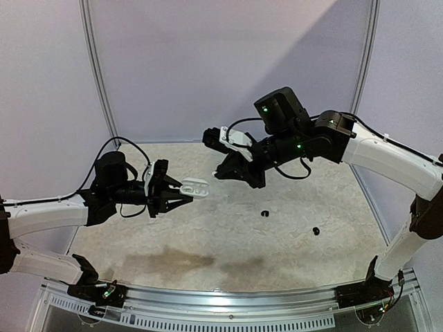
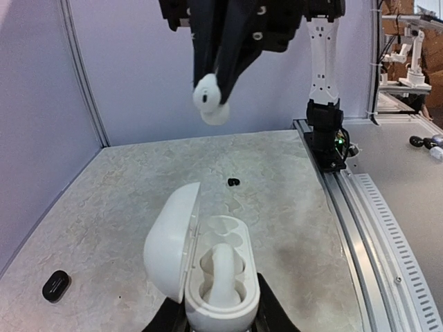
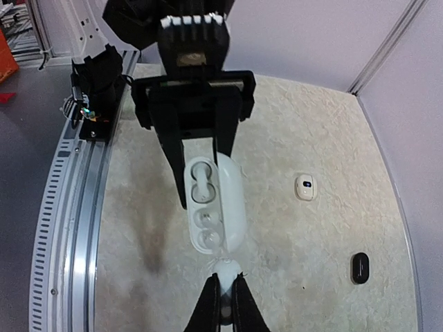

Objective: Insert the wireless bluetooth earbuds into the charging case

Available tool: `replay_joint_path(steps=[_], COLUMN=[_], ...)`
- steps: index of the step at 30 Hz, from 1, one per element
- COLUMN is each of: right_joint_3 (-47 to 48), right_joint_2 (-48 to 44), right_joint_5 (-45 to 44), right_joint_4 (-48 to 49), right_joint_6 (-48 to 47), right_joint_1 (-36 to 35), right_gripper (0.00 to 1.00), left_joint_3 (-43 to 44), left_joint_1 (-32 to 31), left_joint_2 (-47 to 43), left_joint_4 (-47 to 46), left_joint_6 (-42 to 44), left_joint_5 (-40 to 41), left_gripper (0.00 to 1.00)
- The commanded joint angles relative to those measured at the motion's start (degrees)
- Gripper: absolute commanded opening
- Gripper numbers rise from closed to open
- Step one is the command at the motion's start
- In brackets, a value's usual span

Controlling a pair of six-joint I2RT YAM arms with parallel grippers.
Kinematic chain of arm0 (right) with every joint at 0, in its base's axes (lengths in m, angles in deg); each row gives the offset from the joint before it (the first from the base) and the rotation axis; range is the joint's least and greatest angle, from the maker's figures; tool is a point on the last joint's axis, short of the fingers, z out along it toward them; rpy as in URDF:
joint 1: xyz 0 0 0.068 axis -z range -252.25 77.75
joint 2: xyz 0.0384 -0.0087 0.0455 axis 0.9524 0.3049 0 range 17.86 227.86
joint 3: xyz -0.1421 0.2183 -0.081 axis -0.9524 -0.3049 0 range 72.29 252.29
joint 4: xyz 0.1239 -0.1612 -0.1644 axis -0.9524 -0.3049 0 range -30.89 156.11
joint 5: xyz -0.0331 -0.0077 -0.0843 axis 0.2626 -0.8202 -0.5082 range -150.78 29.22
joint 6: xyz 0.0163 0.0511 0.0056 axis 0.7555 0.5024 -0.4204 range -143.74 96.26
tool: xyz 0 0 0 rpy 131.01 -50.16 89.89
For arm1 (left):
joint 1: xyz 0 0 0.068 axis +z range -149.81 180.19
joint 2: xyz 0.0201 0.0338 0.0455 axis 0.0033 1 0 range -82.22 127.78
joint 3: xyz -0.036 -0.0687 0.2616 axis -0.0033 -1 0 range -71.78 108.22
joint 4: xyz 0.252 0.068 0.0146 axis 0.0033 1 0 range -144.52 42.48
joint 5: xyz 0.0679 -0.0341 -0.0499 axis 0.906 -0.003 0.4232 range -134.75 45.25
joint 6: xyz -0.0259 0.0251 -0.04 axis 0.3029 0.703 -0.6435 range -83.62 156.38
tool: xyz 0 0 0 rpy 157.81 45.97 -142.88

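Case: white charging case (image 1: 196,187) (image 2: 173,235) (image 3: 233,200), lid swung open to one side, held clear of the table (image 1: 228,277) over its left half.
Left claw: left gripper (image 1: 181,191) (image 2: 221,319) is closed against the two sides of the case body, with the open wells facing up.
Wells: one white seated earbud (image 2: 221,271) sits in the well nearer the left wrist; the other well is bare.
Right claw: right gripper (image 1: 221,173) (image 2: 211,86) (image 3: 225,304) has its fingers pinched almost together on a white held earbud (image 2: 210,102) (image 3: 226,268).
Held bud's place: in the air, just beside the open end of the case and apart from it.
Loose buds: first black earbud (image 1: 264,213) (image 2: 233,182) lies on the table right of centre; second black earbud (image 1: 315,230) lies nearer the right edge.
Other pieces: a black oblong piece (image 2: 55,285) (image 3: 359,268) and a small white piece (image 3: 304,187) with a dark spot lie towards the far edge.
Surface: the arms cast dark shadows on the table by the near edge.
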Motion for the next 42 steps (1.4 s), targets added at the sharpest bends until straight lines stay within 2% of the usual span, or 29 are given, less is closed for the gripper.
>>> replay_joint_path(steps=[1, 8, 21, 30, 34, 42], right_joint_3=[1.82, 4.46, 8.69, 11.44, 13.09, 14.4], right_joint_2=[1.68, 5.87, 10.39, 12.73, 14.05, 15.59], right_joint_5=[-0.84, -2.73, -8.28, -11.24, -12.25, -14.06], right_joint_4=[4.46, 1.45, -2.69, -8.89, -9.6, -10.98], right_joint_6=[3.19, -0.55, -6.44, -12.8, -12.72, -11.04], right_joint_1=[-2.64, -5.37, -6.12, -7.14, -7.2, -7.19], right_gripper=[0.0, 0.0, 0.0, 0.0, 0.0, 0.08], left_joint_3=[-0.78, -1.0, -0.83, -0.71, -0.83, -1.22], left_joint_1=[-0.35, -0.44, -0.53, -0.53, -0.53, -0.53], left_joint_2=[0.44, 0.13, 0.29, 0.4, 0.48, 0.2], left_joint_4=[-3.3, -3.44, -2.84, -3.01, -3.69, -4.1], left_joint_6=[-3.35, -3.35, -2.1, -1.86, -1.8, -2.31], left_joint_5=[0.57, 0.63, 0.32, 0.5, 0.52, 0.66], left_gripper=[0.0, 0.0, 0.0, 0.0, 0.0, 0.0])
